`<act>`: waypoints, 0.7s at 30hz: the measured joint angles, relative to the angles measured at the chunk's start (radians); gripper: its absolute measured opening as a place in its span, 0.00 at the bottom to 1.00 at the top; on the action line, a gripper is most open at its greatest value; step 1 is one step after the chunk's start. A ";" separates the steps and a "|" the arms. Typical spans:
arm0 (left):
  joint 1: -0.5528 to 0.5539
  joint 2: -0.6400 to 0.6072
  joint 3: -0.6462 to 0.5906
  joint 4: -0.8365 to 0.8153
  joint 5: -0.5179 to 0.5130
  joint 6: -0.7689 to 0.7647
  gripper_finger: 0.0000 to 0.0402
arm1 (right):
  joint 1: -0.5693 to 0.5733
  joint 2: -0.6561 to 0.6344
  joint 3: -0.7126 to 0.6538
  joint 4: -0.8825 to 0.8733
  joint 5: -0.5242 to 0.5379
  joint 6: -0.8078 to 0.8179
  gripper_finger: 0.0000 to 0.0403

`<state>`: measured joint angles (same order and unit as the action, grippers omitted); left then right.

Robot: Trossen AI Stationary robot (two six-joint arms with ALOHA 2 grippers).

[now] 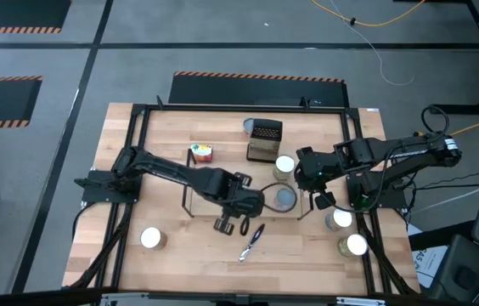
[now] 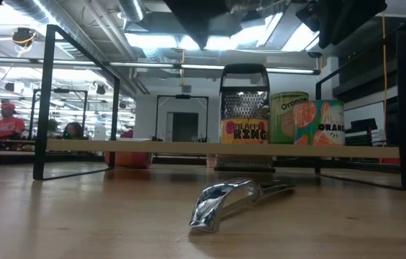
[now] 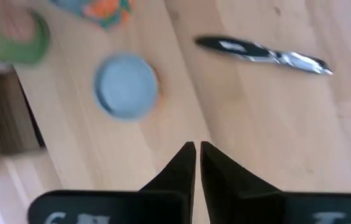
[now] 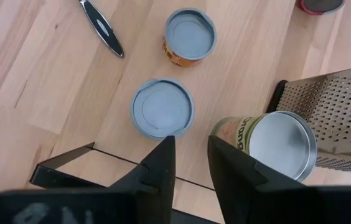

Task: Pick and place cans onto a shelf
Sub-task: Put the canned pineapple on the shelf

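My left gripper [image 3: 197,155] over the shelf [image 1: 190,192], fingers nearly together, empty, blue-topped can [image 3: 126,85] standing on the board ahead, my right gripper [image 4: 191,163] parted, empty, above another can [image 4: 162,107] there.

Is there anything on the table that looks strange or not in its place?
A shiny metal tool lies loose on the table in front of the shelf, and a grater stands among the cans; neither is a can.

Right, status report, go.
Left gripper nearly shut, empty, above the board. Right gripper open over the shelf, empty. Three cans on shelf. Peeler lies nearby.
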<state>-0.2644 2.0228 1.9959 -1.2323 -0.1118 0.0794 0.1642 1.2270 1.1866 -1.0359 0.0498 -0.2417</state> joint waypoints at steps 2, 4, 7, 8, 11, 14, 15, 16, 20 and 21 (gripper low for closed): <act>-0.027 -0.014 0.022 -0.072 0.000 -0.063 0.03 | 0.000 0.000 0.000 0.000 0.000 -0.002 0.25; -0.054 -0.049 0.023 -0.125 -0.015 -0.142 0.03 | 0.000 0.001 0.000 0.000 0.000 -0.002 0.25; -0.096 -0.108 0.022 -0.220 -0.059 -0.272 0.01 | 0.000 0.000 0.000 0.005 0.000 -0.005 0.25; -0.115 -0.129 0.021 -0.254 -0.085 -0.322 0.01 | 0.000 0.001 0.000 0.006 0.000 -0.006 0.25; -0.174 -0.195 0.020 -0.340 -0.176 -0.504 0.00 | 0.000 0.001 0.000 0.010 0.000 -0.024 0.25; -0.254 -0.255 -0.005 -0.331 -0.218 -0.667 0.01 | 0.002 0.001 0.000 0.018 0.000 -0.030 0.25; -0.287 -0.274 -0.022 -0.329 -0.226 -0.724 0.01 | 0.002 0.001 0.000 0.018 0.000 -0.031 0.25; -0.316 -0.289 -0.042 -0.331 -0.229 -0.789 0.00 | 0.002 0.001 0.000 0.018 0.000 -0.031 0.25; -0.420 -0.337 -0.149 -0.338 -0.268 -1.068 0.01 | 0.003 0.001 0.000 0.028 0.000 -0.032 0.25; -0.443 -0.345 -0.175 -0.339 -0.268 -1.134 0.01 | 0.003 0.001 0.000 0.030 0.000 -0.032 0.25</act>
<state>-0.7070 1.6778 1.8211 -1.5712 -0.3795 -1.0543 0.1669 1.2278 1.1862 -1.0055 0.0501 -0.2737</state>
